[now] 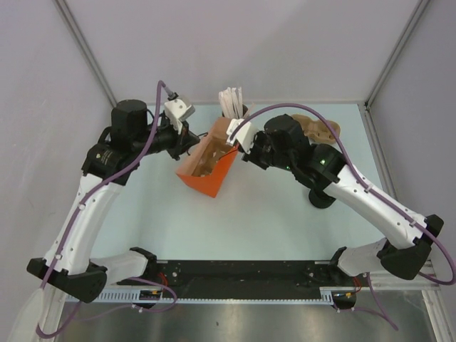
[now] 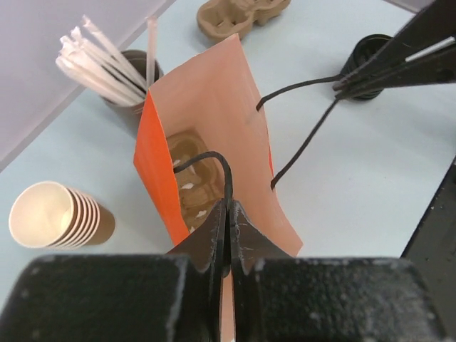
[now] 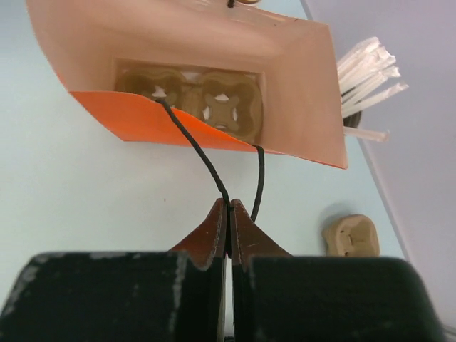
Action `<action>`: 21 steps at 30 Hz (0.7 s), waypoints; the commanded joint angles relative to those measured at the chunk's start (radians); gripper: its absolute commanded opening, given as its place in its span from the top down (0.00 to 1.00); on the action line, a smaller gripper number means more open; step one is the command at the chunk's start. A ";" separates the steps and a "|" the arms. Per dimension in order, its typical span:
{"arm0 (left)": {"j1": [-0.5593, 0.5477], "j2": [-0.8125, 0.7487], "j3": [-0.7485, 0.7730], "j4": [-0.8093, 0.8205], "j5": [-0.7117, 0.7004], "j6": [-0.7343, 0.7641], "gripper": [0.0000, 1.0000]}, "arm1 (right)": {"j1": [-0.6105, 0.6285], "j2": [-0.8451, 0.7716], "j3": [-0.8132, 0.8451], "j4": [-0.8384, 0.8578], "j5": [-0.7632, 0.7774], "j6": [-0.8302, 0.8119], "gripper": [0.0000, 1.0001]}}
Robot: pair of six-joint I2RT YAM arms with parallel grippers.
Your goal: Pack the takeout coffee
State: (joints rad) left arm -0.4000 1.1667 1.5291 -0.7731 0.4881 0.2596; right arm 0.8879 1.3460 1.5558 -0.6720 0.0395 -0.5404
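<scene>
Left gripper (image 2: 228, 214) is clenching the orange paper bag's (image 2: 153, 157) black cord handle (image 2: 229, 182); right gripper (image 3: 229, 212) is clenching the opposite cord handle (image 3: 260, 174).

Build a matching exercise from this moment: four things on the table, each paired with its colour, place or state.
Things:
1. orange bag
2. nested cups
3. white sticks
4. spare tray

Descriptions:
a. bundled in a dark holder
b. mouth pulled open by two black cord handles
c. brown outside, cream inside
d. tan moulded pulp, lying on the table beyond the bag

Pairs: 1-b, 2-c, 3-a, 4-d
</scene>
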 commanded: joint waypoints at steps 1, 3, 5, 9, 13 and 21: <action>0.029 -0.012 -0.018 -0.006 -0.091 -0.059 0.94 | 0.006 0.016 0.073 0.025 -0.082 0.056 1.00; 0.045 -0.015 -0.012 -0.006 -0.125 -0.092 0.95 | 0.013 0.024 0.098 0.020 -0.096 0.066 1.00; 0.065 -0.024 -0.012 0.004 -0.129 -0.115 0.95 | 0.013 0.039 0.122 0.012 -0.110 0.083 0.99; 0.087 -0.045 0.003 0.024 -0.129 -0.137 0.94 | 0.011 0.065 0.199 -0.014 -0.125 0.105 0.96; 0.095 -0.042 0.022 0.014 -0.140 -0.154 0.94 | 0.011 0.088 0.262 -0.028 -0.142 0.122 0.94; 0.101 -0.051 -0.015 0.003 -0.167 -0.138 0.95 | 0.017 0.096 0.202 -0.034 -0.168 0.112 0.87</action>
State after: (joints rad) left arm -0.3096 1.1461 1.5169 -0.7731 0.3431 0.1383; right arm 0.8986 1.4452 1.7855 -0.7074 -0.1043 -0.4370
